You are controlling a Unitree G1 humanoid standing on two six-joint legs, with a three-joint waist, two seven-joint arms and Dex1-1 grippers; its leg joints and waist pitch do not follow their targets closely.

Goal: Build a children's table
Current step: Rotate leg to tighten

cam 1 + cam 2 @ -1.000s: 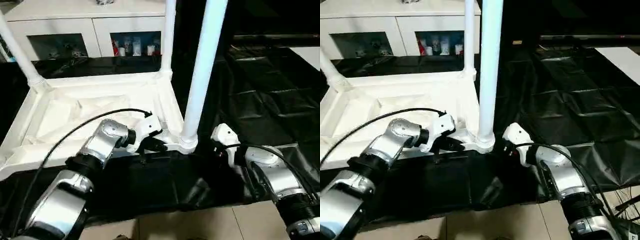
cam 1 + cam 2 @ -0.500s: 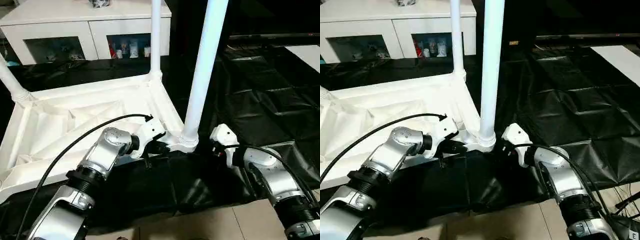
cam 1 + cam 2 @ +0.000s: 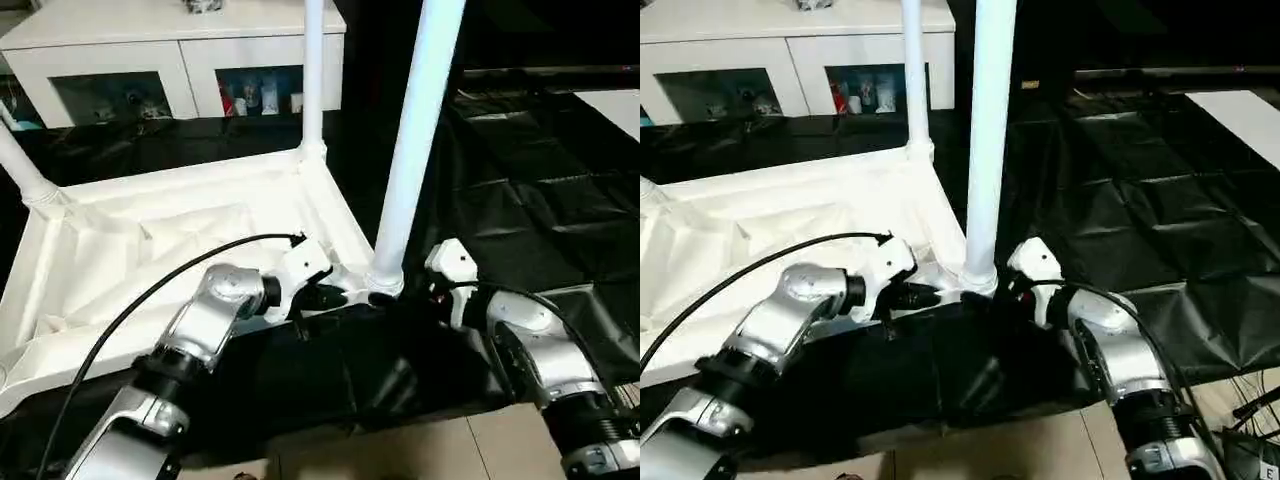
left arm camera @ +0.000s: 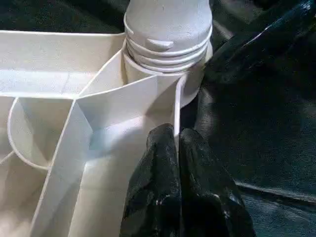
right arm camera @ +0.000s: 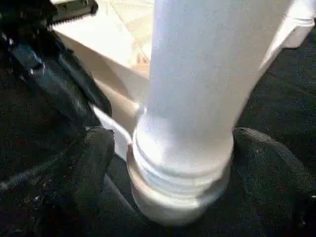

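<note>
The white children's table top [image 3: 150, 240] lies upside down on a black sheet, its ribbed underside showing. Three legs stand in corner sockets: the near right leg [image 3: 410, 150], the far right leg [image 3: 313, 80] and a far left leg [image 3: 25, 170]. My left gripper [image 4: 177, 132] is shut on the thin rim wall [image 4: 176, 106] beside the near right socket [image 4: 168, 59]. My right gripper [image 5: 180, 148] is open, with one black finger [image 5: 94, 153] on each side of the near right leg's threaded base [image 5: 180, 173]. In the head view one of that gripper's fingertips shows against the leg's white base.
A white cabinet with glass doors [image 3: 170, 60] stands behind the table. The wrinkled black sheet [image 3: 540, 180] covers the floor to the right, with tiled floor [image 3: 400, 455] at the near edge. A black cable [image 3: 150, 290] arcs over my left forearm.
The head view has shifted and tilted. My right gripper has edged in closer to the near right leg's base. The left gripper stays on the rim.
</note>
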